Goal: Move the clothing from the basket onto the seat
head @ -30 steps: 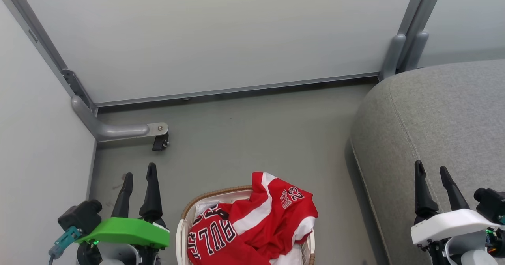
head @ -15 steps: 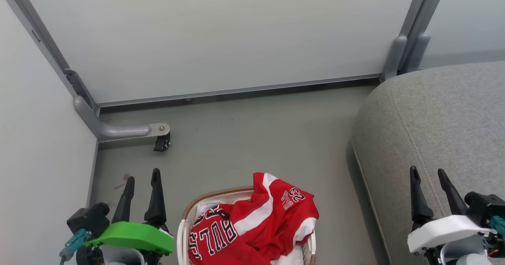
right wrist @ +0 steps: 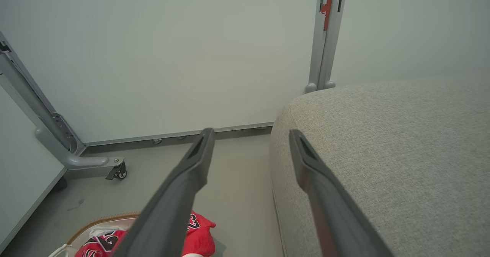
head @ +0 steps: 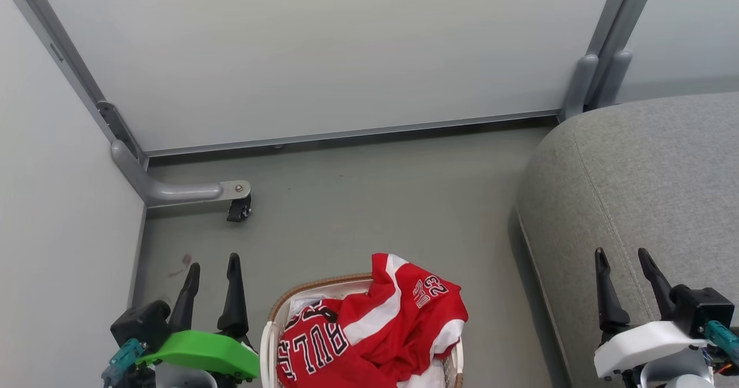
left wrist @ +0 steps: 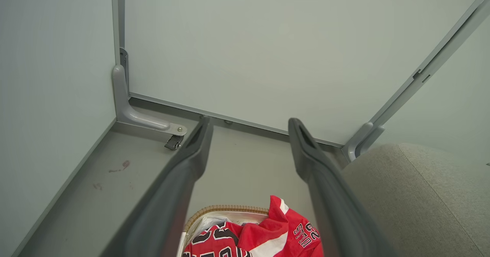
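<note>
- Clothing: red heap in the basket, which sits on the floor at the bottom of the head view. One fold w/ the 23 hangs over the rim on the seat side.
- Seat: big grey sofa to the robot's R, near the basket but not touching it; nothing lies on it yet.
- L gripper: fingers apart, holding nothing, over the floor just beside the basket's L side.
- R gripper: fingers apart, also holding nothing, above the seat's front part.
- Step in hand, prob.: first reach into the basket. The task looks barely begun.
- To do it well: bend at the waist so the whole basket is in the head view, since its near half is cut off at the frame edge.
- Aim for the raised red ridge mid-heap. Stay off the white liner showing at the back L, or the basket may lift too.
- Close the fingers on a thick bunch, since thin jersey fabric could slip.
- Lift straight up till the hem clears the rim. The basket looks light and could tip or drag.
- The 2 garments may be tangled, so watch for the 2nd one trailing.
- Set it down well in from the seat's rounded edge so it can't slide off.
</note>
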Robot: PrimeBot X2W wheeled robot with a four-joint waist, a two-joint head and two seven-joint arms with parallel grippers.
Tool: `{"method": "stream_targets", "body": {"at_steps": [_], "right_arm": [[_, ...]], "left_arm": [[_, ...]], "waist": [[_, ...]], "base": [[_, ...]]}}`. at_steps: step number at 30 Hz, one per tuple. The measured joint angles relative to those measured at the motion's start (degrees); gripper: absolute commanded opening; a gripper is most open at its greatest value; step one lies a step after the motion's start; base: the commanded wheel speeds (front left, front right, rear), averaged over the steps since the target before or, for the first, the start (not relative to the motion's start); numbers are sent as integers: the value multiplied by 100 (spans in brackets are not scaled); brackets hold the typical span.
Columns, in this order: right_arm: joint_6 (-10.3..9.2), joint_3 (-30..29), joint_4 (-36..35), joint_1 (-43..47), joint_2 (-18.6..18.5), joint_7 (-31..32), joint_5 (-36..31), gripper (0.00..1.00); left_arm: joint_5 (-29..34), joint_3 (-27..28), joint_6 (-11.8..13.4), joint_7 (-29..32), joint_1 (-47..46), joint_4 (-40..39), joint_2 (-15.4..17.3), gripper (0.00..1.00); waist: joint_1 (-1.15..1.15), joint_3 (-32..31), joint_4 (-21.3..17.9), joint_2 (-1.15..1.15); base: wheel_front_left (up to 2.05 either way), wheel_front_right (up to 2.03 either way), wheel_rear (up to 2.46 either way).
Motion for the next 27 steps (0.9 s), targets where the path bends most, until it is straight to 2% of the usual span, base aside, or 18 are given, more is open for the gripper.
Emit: {"method": "stream_targets", "body": {"at_steps": [17, 27], "right_arm": [[1, 14, -1, 29, -8, -183, -767, 100], [3, 18, -3, 36, -9, -185, -773, 100]], "left_arm": [[548, -80, 0, -179, 4, 171, 5, 100], [564, -80, 0, -199, 3, 221, 5, 100]], "waist": [[0, 27, 20, 0], [0, 40, 14, 0]], "base": [[0, 0, 0], [0, 0, 0]]}}
